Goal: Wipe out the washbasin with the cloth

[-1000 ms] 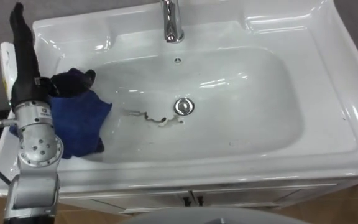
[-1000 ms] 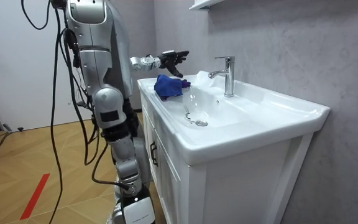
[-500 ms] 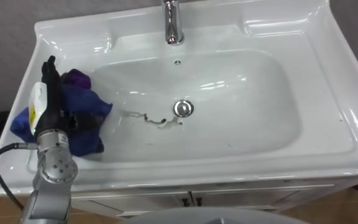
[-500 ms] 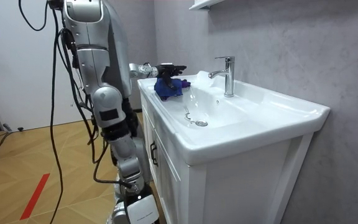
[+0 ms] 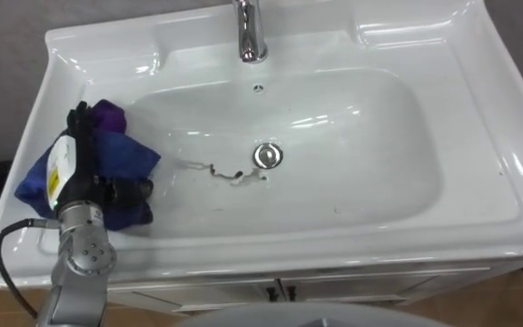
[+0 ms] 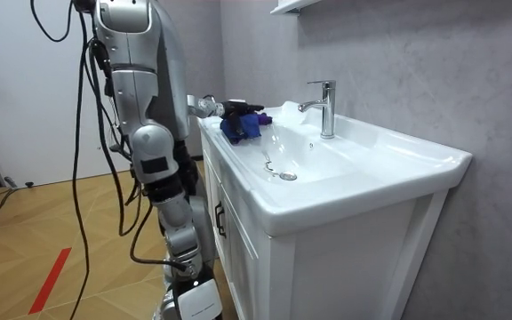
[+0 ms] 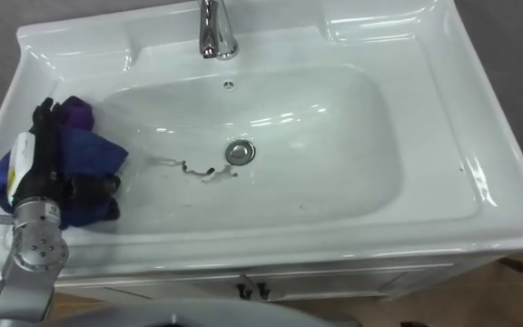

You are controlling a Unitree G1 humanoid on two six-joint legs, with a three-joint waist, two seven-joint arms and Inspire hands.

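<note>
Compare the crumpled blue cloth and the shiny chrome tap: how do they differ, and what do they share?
The crumpled blue cloth is matt; the shiny chrome tap is reflective. The cloth lies bunched at the bowl's left rim; the tap stands upright on the back ledge. The robot's left hand touches the cloth; nothing touches the tap. Both sit on the white basin.

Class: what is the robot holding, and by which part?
Nothing is gripped: the left hand lies with straight fingers across the middle of the blue cloth on the basin's left rim.
</note>
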